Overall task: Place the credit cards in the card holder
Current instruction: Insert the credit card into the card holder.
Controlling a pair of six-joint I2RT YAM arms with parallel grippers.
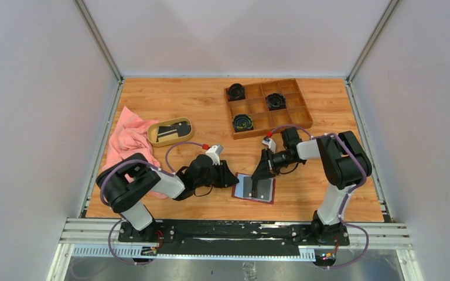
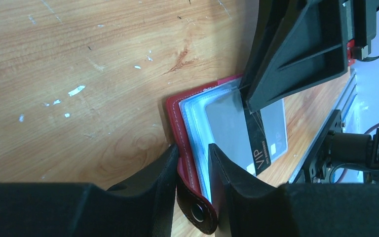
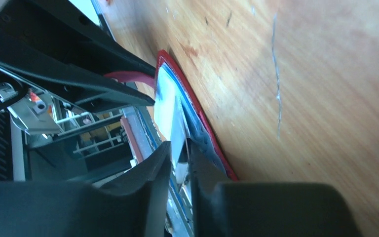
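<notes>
The dark red card holder (image 1: pixel 255 188) lies open on the table near the front. My left gripper (image 2: pixel 193 163) is part open around its left edge beside the snap tab (image 2: pixel 200 212). A black credit card (image 2: pixel 259 143) marked VIP stands partly inside a clear pocket, over a grey card (image 2: pixel 222 118). My right gripper (image 3: pixel 180 153) comes down on the holder's far edge. Its jaws are a narrow slit apart, with the thin card's edge in the slit. More dark credit cards (image 1: pixel 167 132) lie in the oval tan dish (image 1: pixel 179 122).
A pink cloth (image 1: pixel 128 140) is bunched at the left edge, beside the dish. A wooden compartment box (image 1: pixel 268 107) holding three black round items stands at the back right. The two arms' fingers are close together over the holder.
</notes>
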